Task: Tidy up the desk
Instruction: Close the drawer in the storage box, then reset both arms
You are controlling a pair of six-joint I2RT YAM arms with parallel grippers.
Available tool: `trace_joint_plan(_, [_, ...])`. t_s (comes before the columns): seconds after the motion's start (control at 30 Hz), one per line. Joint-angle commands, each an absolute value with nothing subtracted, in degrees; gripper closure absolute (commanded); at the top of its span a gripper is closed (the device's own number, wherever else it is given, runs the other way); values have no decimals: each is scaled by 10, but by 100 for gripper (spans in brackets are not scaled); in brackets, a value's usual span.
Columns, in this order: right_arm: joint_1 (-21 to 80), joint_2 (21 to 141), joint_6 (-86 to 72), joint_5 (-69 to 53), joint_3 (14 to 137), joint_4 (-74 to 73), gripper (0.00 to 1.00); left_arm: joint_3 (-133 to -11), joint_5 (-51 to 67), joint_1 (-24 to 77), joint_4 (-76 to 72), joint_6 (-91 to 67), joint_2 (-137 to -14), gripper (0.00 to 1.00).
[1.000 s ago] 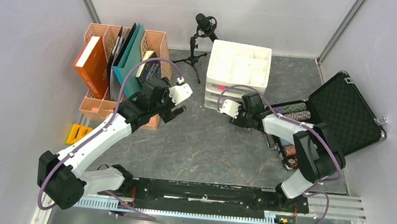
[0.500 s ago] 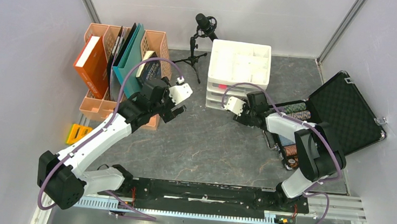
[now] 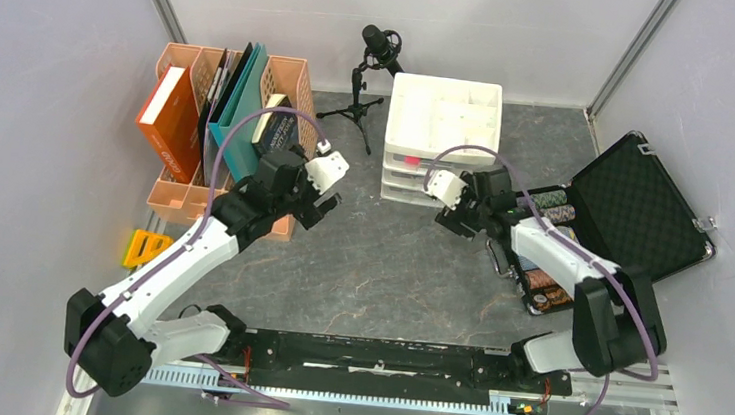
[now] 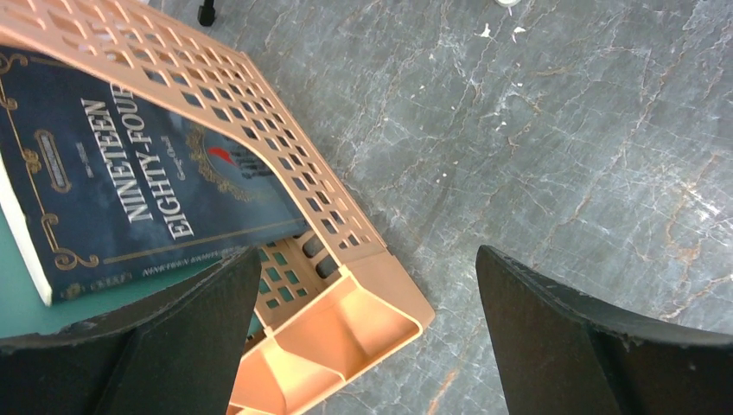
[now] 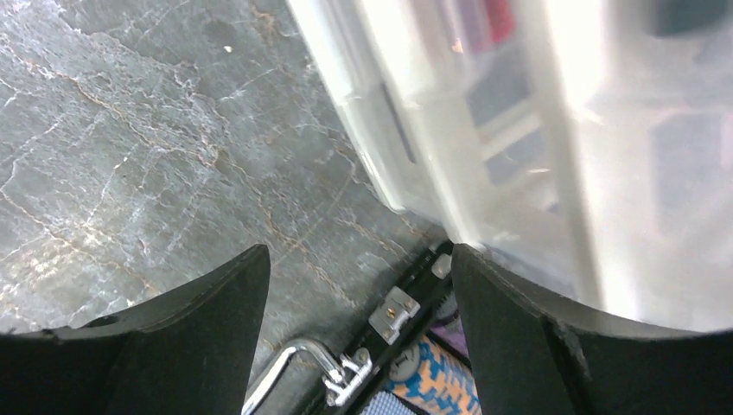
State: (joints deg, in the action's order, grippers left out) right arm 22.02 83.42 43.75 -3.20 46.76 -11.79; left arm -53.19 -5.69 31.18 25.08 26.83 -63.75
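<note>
Up front, the veined tabletop [image 3: 378, 269] is stretching away. Midway, the left claw [image 3: 316, 203] is gaping empty beside the peach organizer [image 3: 179, 196]; the right claw [image 3: 461, 221] is standing open, empty, before the white drawers [image 3: 443, 124]. Books [image 3: 170, 120] are sitting filed; the open chip case [image 3: 645, 207] is probably awaiting tidying.

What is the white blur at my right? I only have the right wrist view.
Observer: A white drawer unit with a divided tray on top.
Operator: Is the left gripper busy?
Observer: No, the left gripper is open and empty, by the near corner of the orange rack.
Operator: Anything in that rack?
Observer: A dark blue book, Nineteen Eighty-Four, in the compartment nearest the drawers.
</note>
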Motion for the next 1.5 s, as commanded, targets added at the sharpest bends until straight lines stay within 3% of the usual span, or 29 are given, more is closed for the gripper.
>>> trace_joint_plan(0.0, [195, 766, 376, -69, 474, -141, 15, -496, -58, 305, 203, 207, -577, 0])
trace_joint_plan(0.13, [173, 706, 346, -85, 462, -149, 2, -446, -63, 301, 183, 186, -525, 0])
trace_joint_plan(0.7, [114, 525, 240, -94, 362, -181, 2, -342, -162, 256, 192, 133, -308, 0])
trace_joint_plan(1.03, [102, 318, 178, -4, 243, -107, 2, -333, -174, 224, 210, 86, -264, 0])
trace_joint_plan(1.47, [99, 315, 179, 25, 242, -122, 2, -305, -183, 208, 186, 63, -237, 0])
